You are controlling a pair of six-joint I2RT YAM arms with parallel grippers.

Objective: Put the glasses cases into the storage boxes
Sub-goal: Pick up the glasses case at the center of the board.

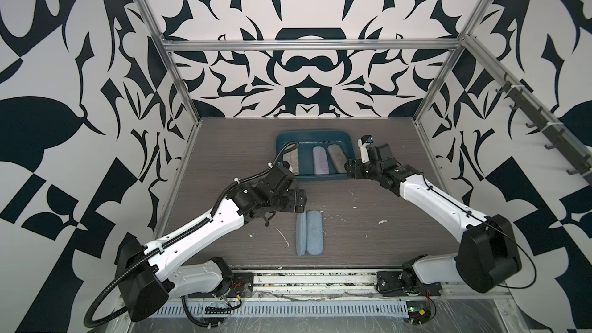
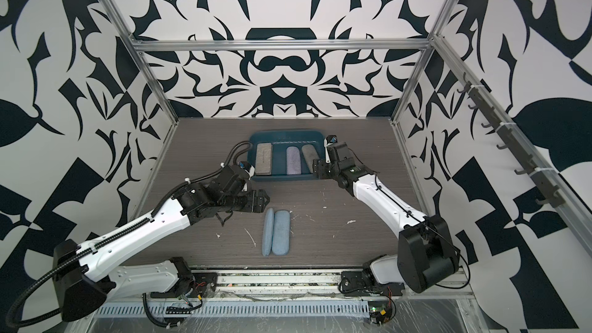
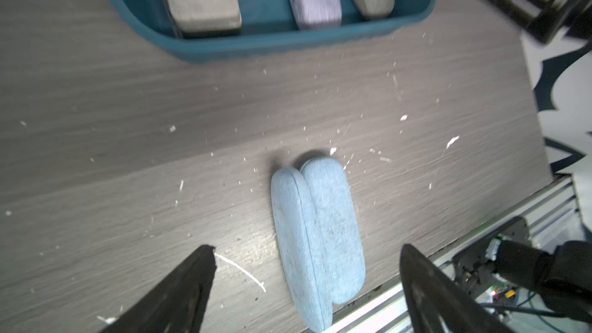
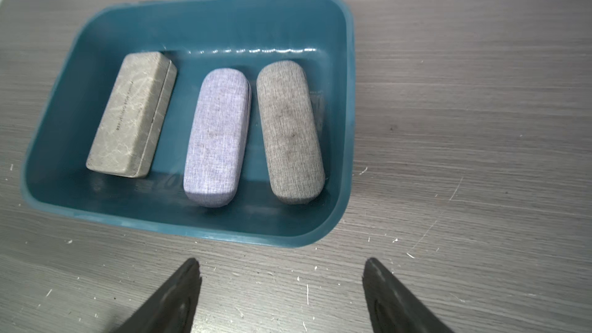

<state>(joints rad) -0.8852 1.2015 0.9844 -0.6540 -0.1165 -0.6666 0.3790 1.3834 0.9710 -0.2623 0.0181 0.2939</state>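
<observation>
Your left gripper [image 3: 306, 247] fills the foreground of its wrist view, fingers spread wide with nothing between them. Right ahead of them lie the two cases not yet stored. Both rest on the table [image 3: 128, 123], side by side and touching, near the front rail [image 1: 320, 278] and well apart from the tray. The narrower light blue case [image 3: 296, 251] looks tipped on its edge against the flatter light blue case [image 3: 334, 229]. Their long axes run from the rail toward the tray, crosswise to the line your fingers close along, so a squeeze would meet the short width; judge whether it would catch one case or both. In both top views this gripper sits just beside the pair's far end, so the left arm is plainly the nearer. Your right gripper [image 4: 281, 260], jaws parted and empty, hangs over bare table just short of the near rim of the dark teal tray [image 4: 224, 235]. Inside lie the beige case [image 4: 131, 115], set off alone, and the lilac case [image 4: 216, 137] close beside the grey-brown case [image 4: 290, 132].
</observation>
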